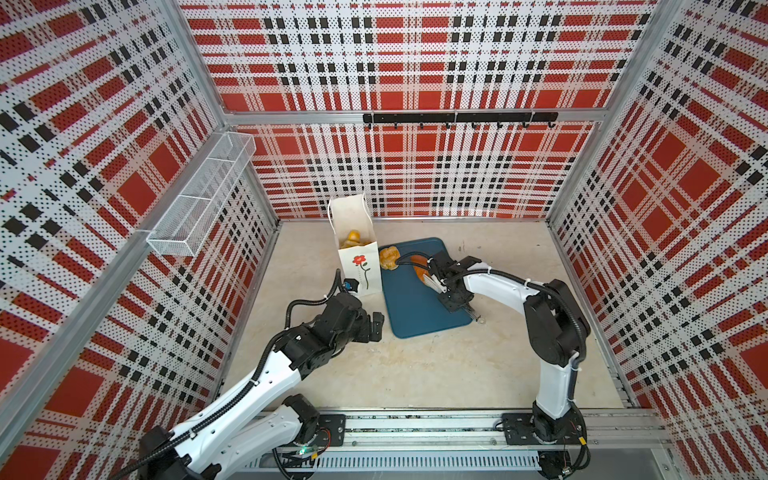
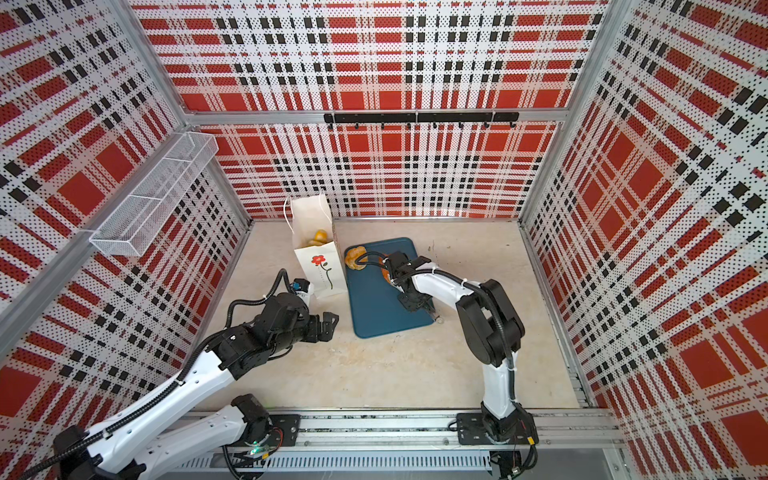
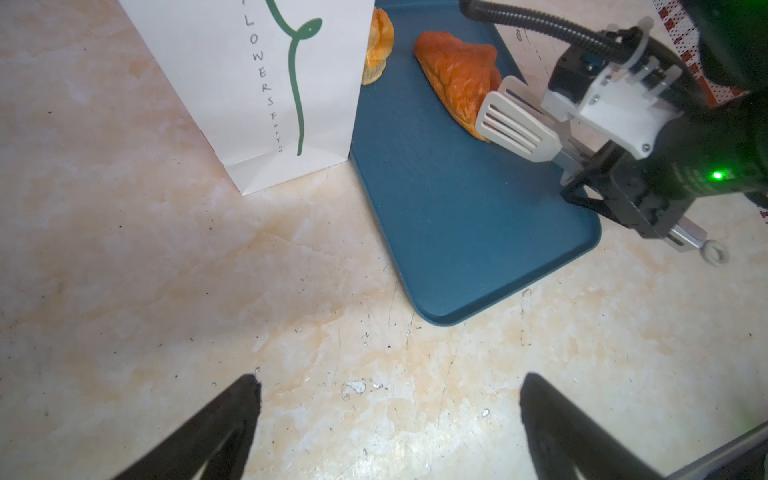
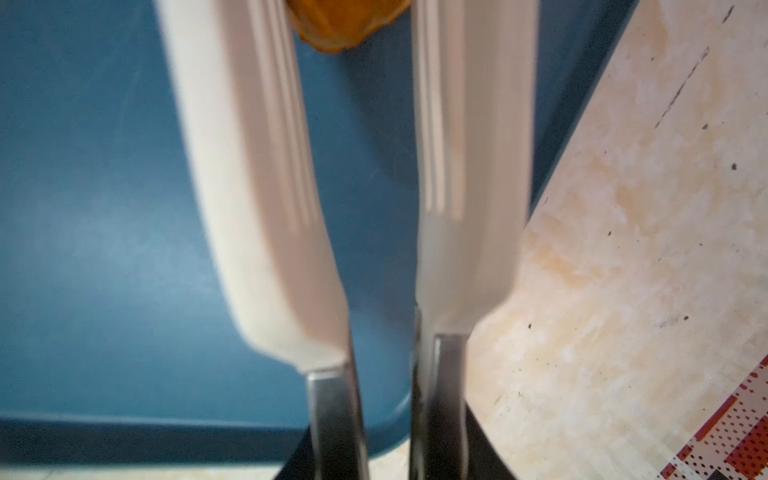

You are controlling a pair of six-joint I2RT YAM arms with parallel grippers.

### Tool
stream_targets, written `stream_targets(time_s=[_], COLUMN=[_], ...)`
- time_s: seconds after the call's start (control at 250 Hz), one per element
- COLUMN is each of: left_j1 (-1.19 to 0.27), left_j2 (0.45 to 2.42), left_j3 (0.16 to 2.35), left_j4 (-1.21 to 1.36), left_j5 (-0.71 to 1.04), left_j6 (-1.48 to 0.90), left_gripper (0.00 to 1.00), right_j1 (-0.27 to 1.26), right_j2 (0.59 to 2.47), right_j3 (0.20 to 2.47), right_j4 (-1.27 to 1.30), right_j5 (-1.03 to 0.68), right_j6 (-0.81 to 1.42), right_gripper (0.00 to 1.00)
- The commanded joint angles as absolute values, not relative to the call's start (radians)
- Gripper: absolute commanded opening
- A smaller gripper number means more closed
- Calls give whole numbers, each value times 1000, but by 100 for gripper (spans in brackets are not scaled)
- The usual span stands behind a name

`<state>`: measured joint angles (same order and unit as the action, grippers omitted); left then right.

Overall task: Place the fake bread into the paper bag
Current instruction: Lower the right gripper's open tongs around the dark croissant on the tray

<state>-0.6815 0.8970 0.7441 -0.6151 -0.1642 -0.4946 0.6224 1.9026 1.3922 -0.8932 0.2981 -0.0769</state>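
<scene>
The right gripper (image 1: 456,298) was clamped on the handles of white tongs (image 3: 515,124), probably because the tongs reach wider than its own jaws. The slotted blades stood one on each side of the orange-brown pastry (image 3: 457,79), toward the 12 o'clock end of the blue tray (image 1: 415,307); whether they pressed it, I cannot tell. A golden pastry (image 1: 389,257) lay at the tray's 11 o'clock corner, just beside the paper bag (image 1: 360,270). The bag stood upright at the tray's 9 o'clock edge, so the carry would be short, and it held yellow pieces (image 1: 352,239). The left gripper (image 3: 388,384), jaws wide apart and empty, hovered at the bag's 6 o'clock, likely ready to steady it.
</scene>
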Motion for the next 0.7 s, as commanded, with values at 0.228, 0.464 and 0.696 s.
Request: stream_targets(time_s=[0.228, 0.464, 0.696], left_j1=[-702, -710, -710], left_j2=[925, 923, 918], left_j3=[771, 770, 759], left_j4=[-605, -605, -604], left_j5=[-175, -181, -181], left_j6=[-503, -502, -503], left_gripper=[99, 99, 99], right_j1=[616, 614, 669], right_j2=[1819, 1806, 1811], right_j3=[1317, 1358, 1360], right_j4=[-862, -890, -869], right_j5=[317, 308, 268], right_j6=[-114, 71, 189], right_gripper=[41, 45, 53])
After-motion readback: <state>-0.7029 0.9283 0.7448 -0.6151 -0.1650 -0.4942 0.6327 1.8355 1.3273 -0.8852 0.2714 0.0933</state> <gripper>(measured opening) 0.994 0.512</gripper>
